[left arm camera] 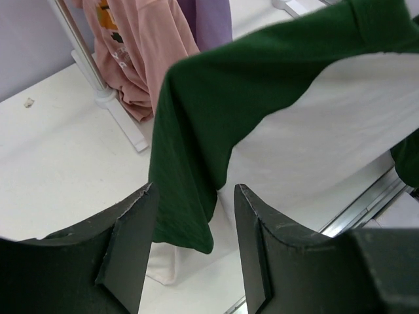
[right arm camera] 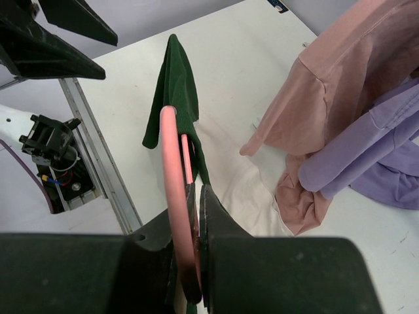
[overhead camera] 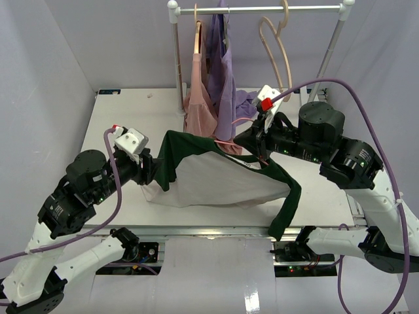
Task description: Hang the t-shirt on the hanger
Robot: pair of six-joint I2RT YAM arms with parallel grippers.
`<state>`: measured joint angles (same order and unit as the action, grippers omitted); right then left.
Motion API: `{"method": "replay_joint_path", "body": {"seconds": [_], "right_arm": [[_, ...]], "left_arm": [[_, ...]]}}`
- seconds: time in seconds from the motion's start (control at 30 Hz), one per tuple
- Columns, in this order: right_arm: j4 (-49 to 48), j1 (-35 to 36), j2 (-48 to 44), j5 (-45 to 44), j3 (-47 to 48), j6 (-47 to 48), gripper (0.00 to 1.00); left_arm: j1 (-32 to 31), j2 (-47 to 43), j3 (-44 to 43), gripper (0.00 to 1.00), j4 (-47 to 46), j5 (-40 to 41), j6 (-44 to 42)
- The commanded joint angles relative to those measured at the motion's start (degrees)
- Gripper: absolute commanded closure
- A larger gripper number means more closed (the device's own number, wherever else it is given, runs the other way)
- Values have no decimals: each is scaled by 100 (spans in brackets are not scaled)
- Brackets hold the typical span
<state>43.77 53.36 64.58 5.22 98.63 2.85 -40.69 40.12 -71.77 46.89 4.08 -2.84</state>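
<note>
The cream-white t-shirt (overhead camera: 216,176) with dark green sleeves hangs spread above the table's middle, its hem trailing on the surface. My right gripper (overhead camera: 262,156) is at its right shoulder, shut on the thin pink hanger (right arm camera: 171,170). The hanger's wire runs into the shirt's green collar and sleeve (right arm camera: 173,85). My left gripper (overhead camera: 156,175) is at the shirt's left side and is open. In the left wrist view the left green sleeve (left arm camera: 196,131) hangs just beyond the gap between the fingers (left arm camera: 131,242), and nothing is clamped.
At the back stands a clothes rail (overhead camera: 262,9) on white posts (overhead camera: 178,59). It carries a dusty-pink garment (overhead camera: 200,98), a lilac garment (overhead camera: 229,85) and a beige wooden hanger (overhead camera: 278,52). The table's metal front edge (overhead camera: 216,232) lies under the shirt's drooping right sleeve (overhead camera: 288,203).
</note>
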Motion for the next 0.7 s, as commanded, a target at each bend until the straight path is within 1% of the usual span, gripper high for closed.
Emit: {"method": "replay_joint_path", "body": {"seconds": [0.0, 0.1, 0.3, 0.37, 0.4, 0.43, 0.47, 0.5, 0.53, 0.57, 0.67], "right_arm": [[-370, -19, -200, 102, 269, -109, 92], [-379, -10, -213, 115, 225, -102, 92], [-411, -10, -342, 281, 207, -129, 92], [-431, -10, -405, 348, 199, -136, 92], [-432, -11, -432, 356, 189, -136, 92], [-448, -19, -470, 348, 166, -136, 92], [-449, -11, -489, 348, 148, -136, 92], [-449, -10, -512, 342, 125, -136, 92], [-449, -10, -536, 335, 105, -128, 92], [-449, -12, -562, 299, 73, -111, 92], [-441, -11, -656, 24, -101, -38, 92]], "left_arm": [[-9, 183, 269, 40, -332, -81, 180], [-9, 299, 289, 40, -426, -9, 235], [-9, 521, 419, 41, -689, 485, 464], [-9, 515, 535, 42, -824, 588, 477], [-9, 523, 569, 45, -850, 617, 477], [-9, 531, 593, 49, -874, 679, 469], [-9, 532, 619, 55, -875, 682, 460], [-9, 543, 637, 70, -875, 716, 454], [-9, 549, 643, 88, -875, 750, 451], [-9, 538, 632, 100, -871, 779, 451], [-9, 444, 567, 100, -850, 806, 451]]}}
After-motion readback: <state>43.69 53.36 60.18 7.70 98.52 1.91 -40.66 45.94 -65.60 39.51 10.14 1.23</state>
